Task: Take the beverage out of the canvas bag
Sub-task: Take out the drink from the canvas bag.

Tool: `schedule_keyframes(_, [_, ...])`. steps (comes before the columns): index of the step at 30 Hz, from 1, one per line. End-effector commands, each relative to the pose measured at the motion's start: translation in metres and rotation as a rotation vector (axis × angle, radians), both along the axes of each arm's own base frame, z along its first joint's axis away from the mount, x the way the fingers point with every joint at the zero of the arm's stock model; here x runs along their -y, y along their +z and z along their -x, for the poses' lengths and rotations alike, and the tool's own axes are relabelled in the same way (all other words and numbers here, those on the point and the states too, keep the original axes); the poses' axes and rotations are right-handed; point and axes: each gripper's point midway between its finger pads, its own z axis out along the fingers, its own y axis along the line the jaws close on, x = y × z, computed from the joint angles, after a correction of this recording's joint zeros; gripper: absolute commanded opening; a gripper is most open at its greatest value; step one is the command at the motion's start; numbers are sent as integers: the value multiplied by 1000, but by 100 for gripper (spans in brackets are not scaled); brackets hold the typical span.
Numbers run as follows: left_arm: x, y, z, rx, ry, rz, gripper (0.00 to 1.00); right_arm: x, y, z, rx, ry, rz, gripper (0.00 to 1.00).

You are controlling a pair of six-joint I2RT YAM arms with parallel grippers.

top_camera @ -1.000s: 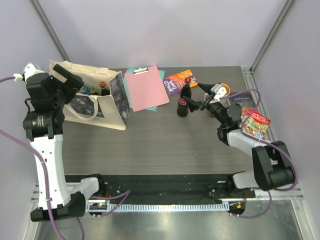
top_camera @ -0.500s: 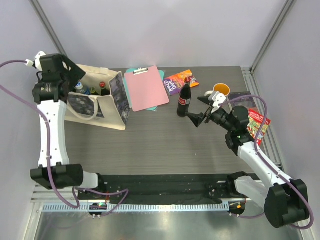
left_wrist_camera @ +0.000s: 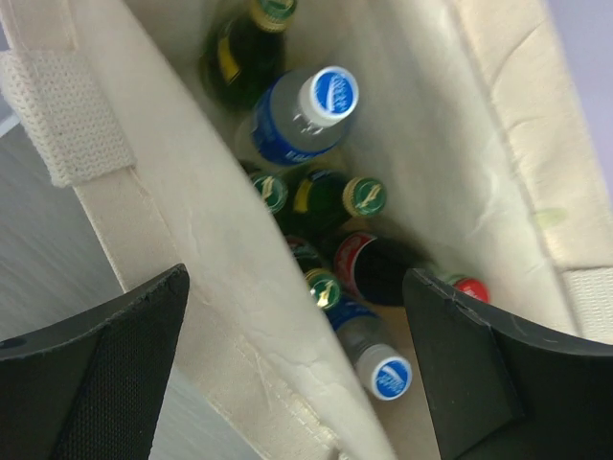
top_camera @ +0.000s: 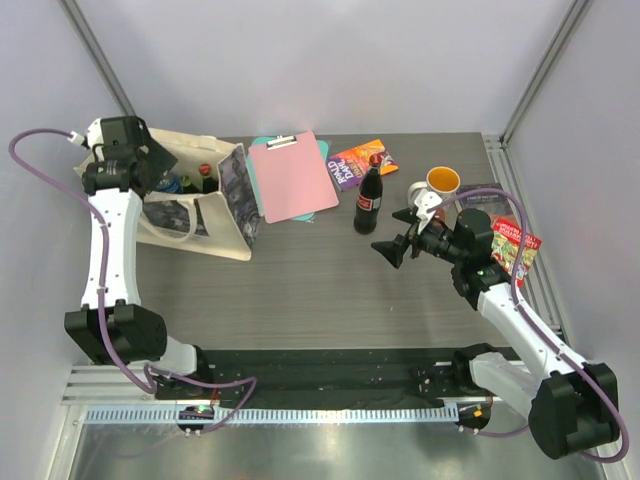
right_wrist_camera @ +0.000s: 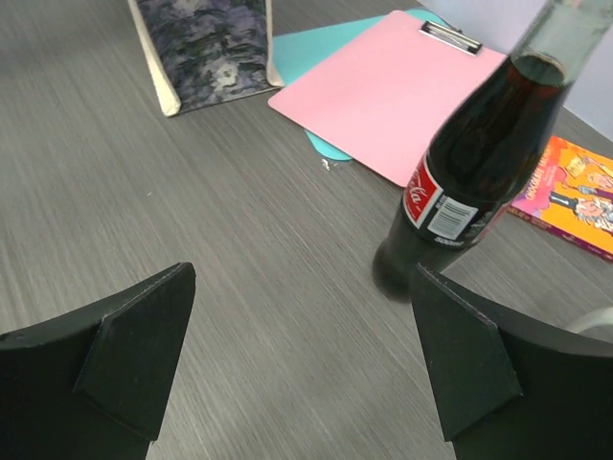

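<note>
The cream canvas bag lies at the table's far left with its mouth open. My left gripper hangs open over that mouth. In the left wrist view the left gripper spans the bag's near wall, with nothing between the fingers. Inside the bag are several beverages: a blue-capped bottle, green bottles, a red-labelled cola bottle and another blue-capped bottle. A cola bottle stands upright on the table. My right gripper is open, a short way in front of the bottle.
A pink clipboard on a teal folder lies right of the bag. A colourful book sits behind the standing bottle. An orange cup and a comic book are at the right edge.
My right gripper has drawn back from the standing cola bottle, staying open. My left arm has lowered and turned its open gripper over the bag's mouth.
</note>
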Motion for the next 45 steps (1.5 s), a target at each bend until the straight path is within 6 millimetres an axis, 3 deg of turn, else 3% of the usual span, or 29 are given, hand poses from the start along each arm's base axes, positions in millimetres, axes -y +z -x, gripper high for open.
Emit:
schedule_keyframes(1, [-5,-11,31,-23,31,-15,93,-8,26,10,55,96,8,98])
schedule_keyframes(7, [-12,-23,60,-32,62,-12,92,-16,25,16,34,158,-3,97])
schedule_keyframes(12, [-18,-24,63,-5,69,2,92,-22,22,16,11,195,-8,96])
schedule_keyframes(15, [-13,-12,51,41,35,26,92,-24,23,16,9,203,-7,96])
schedule_keyframes(19, [3,30,35,164,-56,61,91,-26,23,16,10,207,-8,96])
schedule_keyframes(25, [16,84,26,322,-87,120,90,-27,20,15,-1,199,-7,96])
schedule_keyframes(28, [15,87,14,331,-80,135,89,-28,18,13,-4,199,-8,95])
schedule_keyframes(36, [6,55,-33,259,-34,149,83,-28,14,6,-6,178,-2,95])
schedule_keyframes(37, [3,44,-39,232,-16,146,82,-26,13,5,-8,172,-1,95])
schedule_keyframes(45, [-16,-15,-43,115,92,78,82,-23,4,5,-19,148,14,95])
